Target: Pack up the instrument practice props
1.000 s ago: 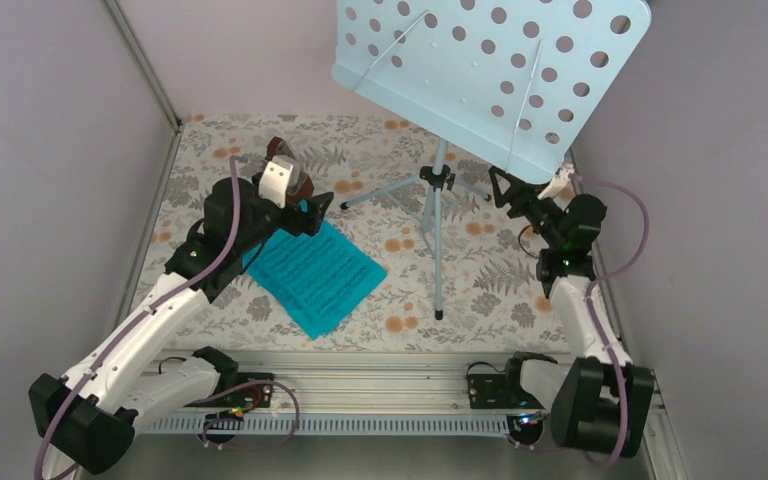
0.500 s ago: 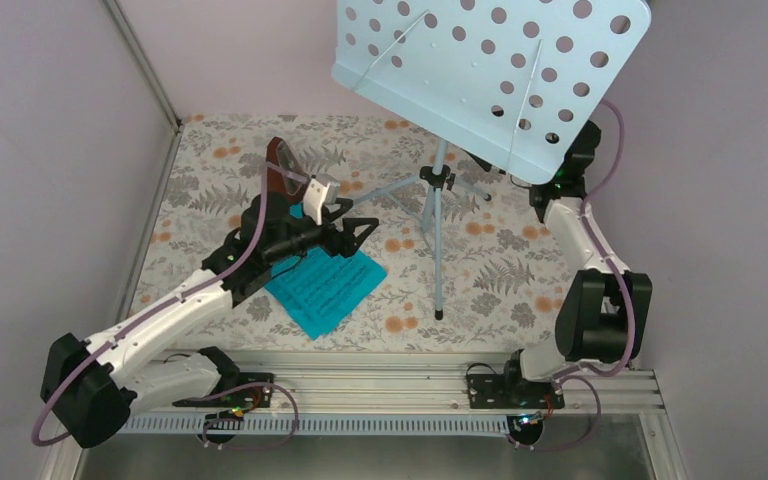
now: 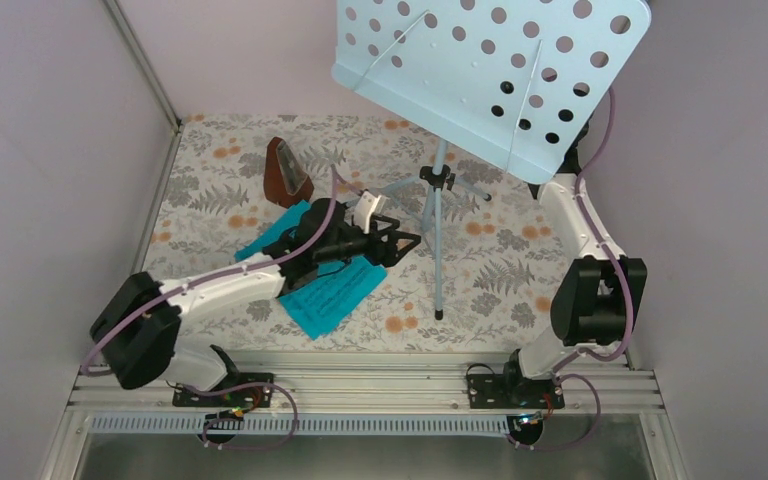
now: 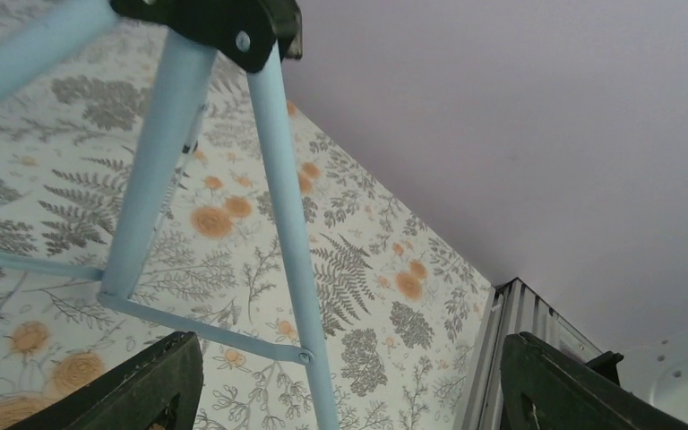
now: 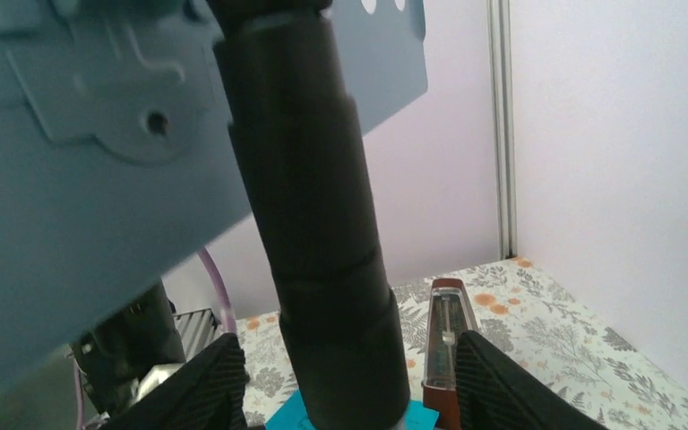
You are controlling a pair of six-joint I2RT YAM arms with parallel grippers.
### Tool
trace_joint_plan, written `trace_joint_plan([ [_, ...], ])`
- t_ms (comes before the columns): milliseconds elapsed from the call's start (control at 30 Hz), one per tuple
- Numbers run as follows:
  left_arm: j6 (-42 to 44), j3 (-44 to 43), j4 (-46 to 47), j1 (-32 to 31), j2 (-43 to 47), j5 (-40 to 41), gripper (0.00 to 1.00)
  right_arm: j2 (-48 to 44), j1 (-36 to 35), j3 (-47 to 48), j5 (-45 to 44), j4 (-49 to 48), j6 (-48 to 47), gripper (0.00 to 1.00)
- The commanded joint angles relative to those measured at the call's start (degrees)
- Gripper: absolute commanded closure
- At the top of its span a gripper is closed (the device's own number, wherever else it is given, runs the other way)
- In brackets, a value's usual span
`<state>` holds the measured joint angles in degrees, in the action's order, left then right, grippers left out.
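The teal sheet of printed music [image 3: 325,295] lies flat on the floral counter [image 3: 500,270], partly under the left arm [image 3: 230,285]. The left pincer [image 3: 407,242] is spread wide near a pale blue tripod leg [image 4: 291,251], not touching it. Farther back stands the small reddish-brown pyramid metronome [image 3: 285,172]. The pale blue perforated music stand [image 3: 480,70] hides the right pincer [image 5: 349,390] from above. Only its wrist view shows it, spread around the stand's black post [image 5: 313,224].

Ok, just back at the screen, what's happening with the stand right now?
Both arms are at the music stand. The left gripper is open low by the tripod legs, no leg between its fingers yet. The right gripper is up behind the stand's panel, open around the black post, not touching. The metronome stands at the back and the teal sheet lies flat under the left arm.
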<state>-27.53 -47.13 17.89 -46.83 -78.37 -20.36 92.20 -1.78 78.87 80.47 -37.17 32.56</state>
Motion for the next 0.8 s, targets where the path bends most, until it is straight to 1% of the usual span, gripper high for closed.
trace_joint_plan([
  [0,-1.76,-4.14,5.27,-1.29,-4.55,-1.35,0.18,0.81,-1.31,4.77,1.05,6.26,-4.33,0.48],
  [100,-2.01,-5.68,6.06,-1.43,-7.17,-0.58,0.18,0.83,-1.60,6.88,1.18,12.07,-8.13,0.57],
  [167,-2.36,-7.45,5.74,-1.42,-8.87,-0.01,0.18,0.79,-1.92,7.42,1.35,13.22,-8.65,0.63],
  [200,-2.70,-8.27,5.74,-1.42,-9.72,0.03,0.18,0.79,-2.06,7.64,1.44,13.73,-8.92,0.65],
  [267,-3.23,-9.54,6.07,-1.42,-11.61,0.41,0.17,0.85,-2.39,8.52,1.43,16.08,-10.95,0.65],
  [333,-3.62,-11.06,5.75,-1.42,-13.26,0.61,0.16,1.23,-2.60,9.36,1.36,20.11,-13.52,0.60],
  [400,-3.68,-12.34,5.35,-1.47,-14.77,0.62,0.16,1.53,-2.58,9.47,1.36,21.88,-14.95,0.58],
  [533,-3.51,-14.08,4.66,-1.46,-16.58,0.69,0.15,2.25,-2.53,9.13,1.27,23.80,-16.68,0.62],
  [633,-3.57,-14.53,4.70,-1.42,-17.56,0.67,0.16,2.43,-2.58,8.79,1.28,23.82,-16.88,0.69],
  [700,-3.45,-14.92,4.62,-1.42,-18.03,0.62,0.16,2.30,-2.57,8.61,1.23,23.76,-17.03,0.79],
  [767,-3.23,-15.50,4.22,-1.43,-18.85,0.86,0.21,1.97,-2.54,8.57,1.11,23.76,-17.29,0.89],
])
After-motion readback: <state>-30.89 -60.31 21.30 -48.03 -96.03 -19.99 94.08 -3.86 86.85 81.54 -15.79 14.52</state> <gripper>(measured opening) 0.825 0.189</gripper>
